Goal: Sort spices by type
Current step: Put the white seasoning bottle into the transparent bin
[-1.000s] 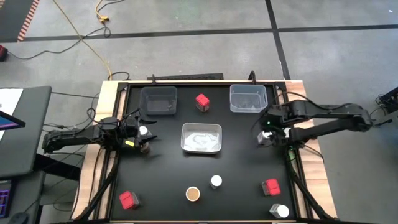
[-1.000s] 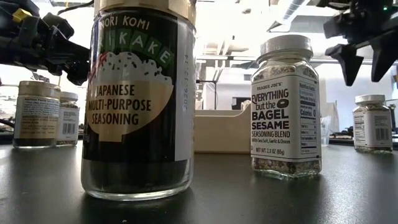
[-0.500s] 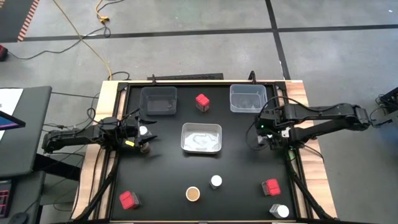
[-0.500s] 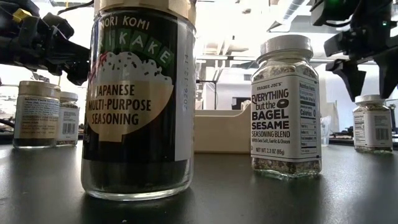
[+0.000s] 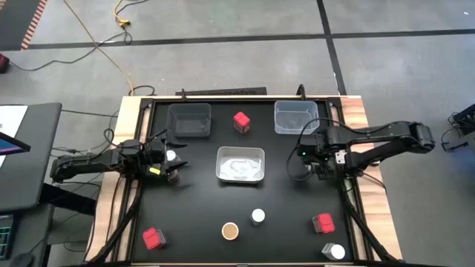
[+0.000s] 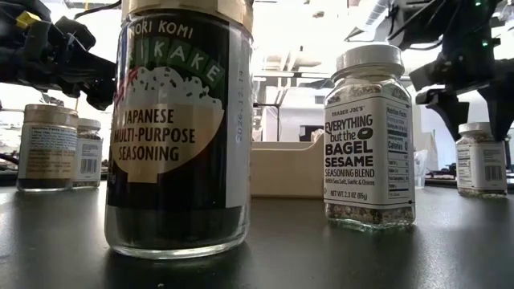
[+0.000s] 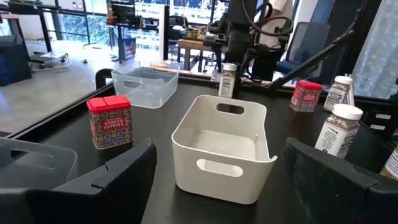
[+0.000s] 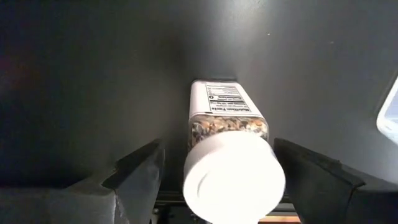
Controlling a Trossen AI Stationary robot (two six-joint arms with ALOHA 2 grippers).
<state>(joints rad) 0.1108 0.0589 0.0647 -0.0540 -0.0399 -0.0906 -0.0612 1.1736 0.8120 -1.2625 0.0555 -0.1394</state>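
Two dark, slender jointed arms are being seen at mid-left and mid-right of the high view. A yellow marking is being shown on the left arm [image 5: 154, 170], black cables and a green light on the right arm [image 5: 303, 154].

red blocky spice tins [image 5: 241, 121]: 3 | white-lidded jars [image 5: 257, 216]: 4 | brown-topped jars [image 5: 230, 231]: 2 | trays [image 5: 240, 165]: 3

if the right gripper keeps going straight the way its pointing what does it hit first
Probably the white-lidded jar. The right gripper points down at the table, its open fingers on either side of the lid and not touching it. Depth between them is unclear.
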